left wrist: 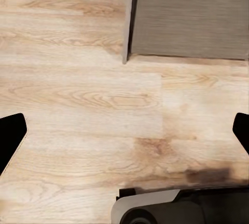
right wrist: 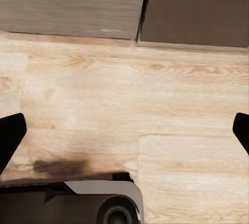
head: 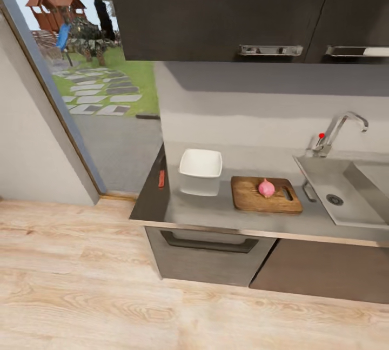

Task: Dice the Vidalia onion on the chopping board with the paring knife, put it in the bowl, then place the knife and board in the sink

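The left pincer is being held spread wide above the pale wooden floor, with nothing between its dark fingertips, and a grey part of the robot's base is being shown beneath it. The right pincer is likewise being held apart and empty over the same floor, near the foot of the lower cabinet fronts. Farther ahead, in the head view, the glossy grey tabletop is being seen above a drawer with a long handle. On it, the chopping board is lying flat, and the Vidalia onion is being carried whole on the board, near its slot handle. Just to the left of the board, the white bowl is being shown empty and upright. The paring knife is lying near the tabletop's left edge, beside the bowl but apart from it. At the right, the sink is set into the tabletop, with its round drain exposed and its chrome tap and red knob behind it. Beyond, dark wall cabinets are hanging overhead, and a garden is being shown through the window at left.
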You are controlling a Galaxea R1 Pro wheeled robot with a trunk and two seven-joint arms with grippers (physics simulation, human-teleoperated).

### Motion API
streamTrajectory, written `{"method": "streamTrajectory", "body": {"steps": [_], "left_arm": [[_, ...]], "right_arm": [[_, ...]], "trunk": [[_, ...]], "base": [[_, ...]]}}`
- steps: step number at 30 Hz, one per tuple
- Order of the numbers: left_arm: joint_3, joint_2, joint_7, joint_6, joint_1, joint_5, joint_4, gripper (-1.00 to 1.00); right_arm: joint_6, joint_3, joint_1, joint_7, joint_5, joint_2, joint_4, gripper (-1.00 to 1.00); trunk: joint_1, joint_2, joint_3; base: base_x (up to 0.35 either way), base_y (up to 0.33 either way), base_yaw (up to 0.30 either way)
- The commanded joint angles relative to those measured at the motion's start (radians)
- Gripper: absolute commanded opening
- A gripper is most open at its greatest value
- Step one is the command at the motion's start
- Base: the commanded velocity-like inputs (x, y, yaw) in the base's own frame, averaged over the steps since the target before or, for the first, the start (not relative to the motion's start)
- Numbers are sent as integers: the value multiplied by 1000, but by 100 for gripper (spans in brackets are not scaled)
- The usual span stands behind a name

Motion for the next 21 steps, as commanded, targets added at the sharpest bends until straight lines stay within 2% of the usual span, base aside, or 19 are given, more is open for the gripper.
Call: {"method": "streamTrajectory", "body": {"steps": [1, 6, 21], "left_arm": [[-4, 1, 7, -3, 0, 5, 0, 100], [-4, 1, 6, -3, 0, 4, 3, 100], [-4, 1, 5, -3, 0, 4, 5, 100]], "right_arm": [[-2, 6, 0, -6, -10, -1, -1, 100], [-2, 6, 0, -6, -10, -2, -1, 100], [-2, 6, 0, -6, -10, -2, -1, 100]], "trunk": [[1, -2, 0], [1, -2, 8], [1, -2, 30]], "base": [[220, 222, 92], [107, 253, 14], [6, 291, 1]]}}
